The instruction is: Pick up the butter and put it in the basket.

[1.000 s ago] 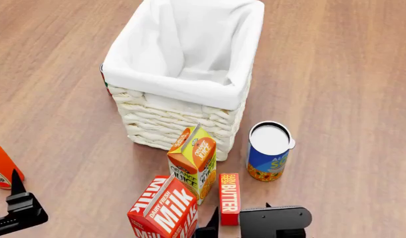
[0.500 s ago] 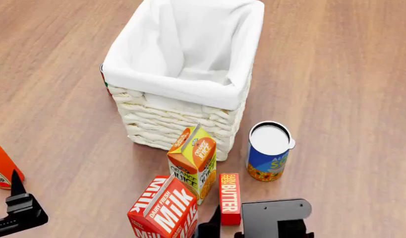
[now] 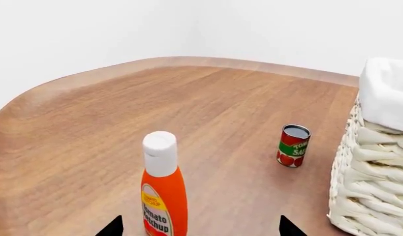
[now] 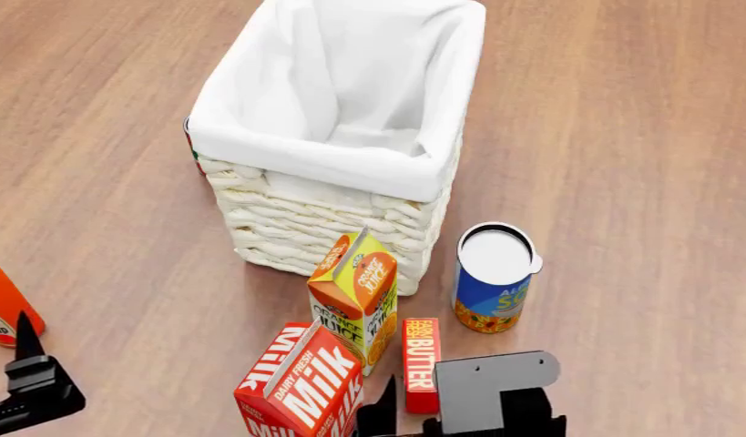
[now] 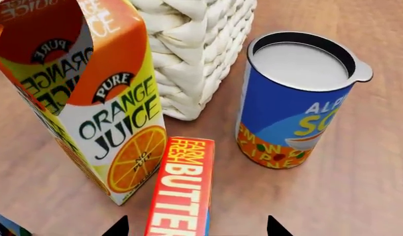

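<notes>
Red butter (image 5: 180, 189) (white lettering); white woven basket (image 4: 336, 196); orange-yellow juice carton (image 5: 89, 93).

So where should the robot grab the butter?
Probably across the butter's two long narrow sides, coming straight down from above. It lies flat and slim, with the juice carton close on one side, so the right gripper, open astride it, suits that.

Table (image 3: 77, 128): brown wood grain, rounded corner.
Wall (image 3: 89, 29): plain white behind it.
Light: soft, even.
</notes>
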Controlling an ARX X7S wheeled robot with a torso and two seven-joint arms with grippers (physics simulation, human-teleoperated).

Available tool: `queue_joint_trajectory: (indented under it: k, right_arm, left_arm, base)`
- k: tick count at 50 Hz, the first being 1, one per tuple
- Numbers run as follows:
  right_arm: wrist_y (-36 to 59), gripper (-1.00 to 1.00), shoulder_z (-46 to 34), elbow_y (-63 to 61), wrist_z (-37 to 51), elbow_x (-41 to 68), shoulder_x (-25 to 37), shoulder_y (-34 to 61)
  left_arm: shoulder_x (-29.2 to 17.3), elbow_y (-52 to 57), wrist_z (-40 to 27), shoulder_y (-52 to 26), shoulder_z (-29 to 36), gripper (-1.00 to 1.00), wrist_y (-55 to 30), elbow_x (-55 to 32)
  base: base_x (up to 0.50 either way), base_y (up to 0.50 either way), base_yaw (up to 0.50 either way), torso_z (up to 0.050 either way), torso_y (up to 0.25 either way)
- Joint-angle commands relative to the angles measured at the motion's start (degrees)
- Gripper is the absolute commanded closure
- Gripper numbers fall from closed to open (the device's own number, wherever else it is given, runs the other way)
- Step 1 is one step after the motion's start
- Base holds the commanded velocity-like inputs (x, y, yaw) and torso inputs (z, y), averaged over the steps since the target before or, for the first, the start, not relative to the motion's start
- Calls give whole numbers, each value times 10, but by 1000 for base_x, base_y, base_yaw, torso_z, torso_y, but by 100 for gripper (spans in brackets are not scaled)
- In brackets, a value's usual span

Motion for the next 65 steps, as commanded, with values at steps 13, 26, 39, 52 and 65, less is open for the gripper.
queue_joint_trajectory:
  k: [13, 26, 39, 52, 65]
  right_arm:
    - [19, -100, 5, 0, -23, -3, -10, -3]
    - [11, 100, 3, -6, -21, -2, -7, -3]
    - [10, 100, 0, -23, -12, -2, -3, -10]
    - [75, 100, 3, -234, 52, 7, 39, -80]
    - [139, 100, 10, -418, 116, 7, 81, -138]
  left_arm:
    - [3, 43, 25, 22, -11, -100, -18, -14]
    - [2, 43, 22, 21, -9, -100, -19, -17]
    - [0, 47, 20, 22, -8, -100, -17, -20]
    - [-3, 53, 17, 23, -5, -100, -19, -23]
    - [-3, 54, 14, 19, -5, -100, -19, -27]
  base:
    - [0, 0, 0, 0, 0]
    - [0, 0, 0, 0, 0]
    - [0, 0, 0, 0, 0]
    - [0, 0, 0, 0, 0]
    - [0, 0, 0, 0, 1]
